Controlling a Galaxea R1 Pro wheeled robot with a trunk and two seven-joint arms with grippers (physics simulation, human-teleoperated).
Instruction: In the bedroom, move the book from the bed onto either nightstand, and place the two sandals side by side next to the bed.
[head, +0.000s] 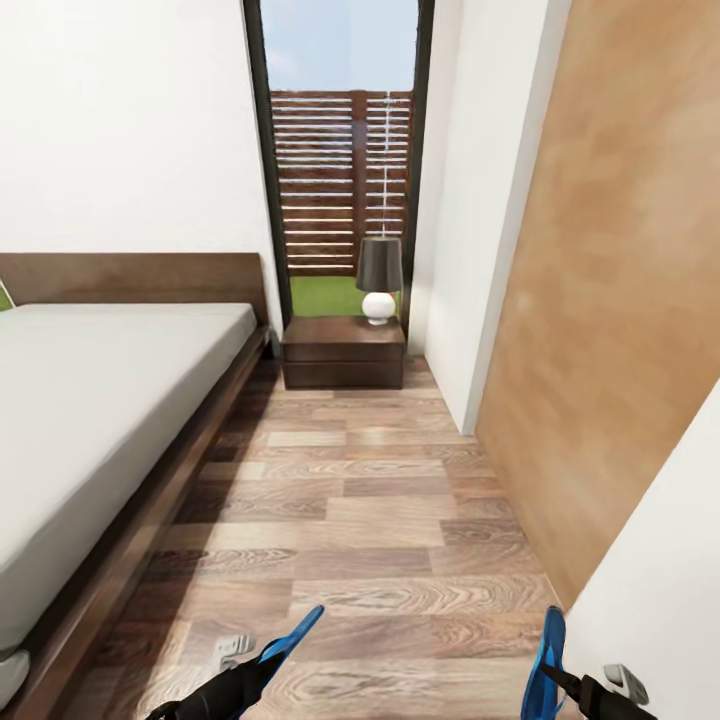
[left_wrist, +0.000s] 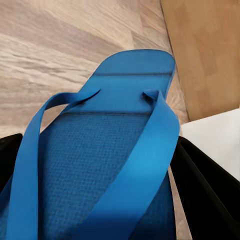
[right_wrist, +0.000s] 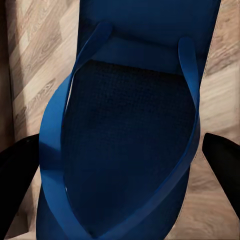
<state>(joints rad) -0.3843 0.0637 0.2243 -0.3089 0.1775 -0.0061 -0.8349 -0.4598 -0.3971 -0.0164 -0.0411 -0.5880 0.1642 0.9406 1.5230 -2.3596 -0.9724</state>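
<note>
From the head view, I carry one sandal (head: 292, 637) in my left pincer (head: 250, 672), farther from the bed (head: 100, 400), the other sandal (head: 545, 665) in my right pincer (head: 560, 682); both point toward the nightstand (head: 343, 352). Wrist views: each pincer seems clenched on its sole.

lamp (head: 379, 279): we see a dark shade on a white round base
fence (head: 340, 180): we see brown slats outside the window
grass (head: 325, 296): green, below the fence
</note>
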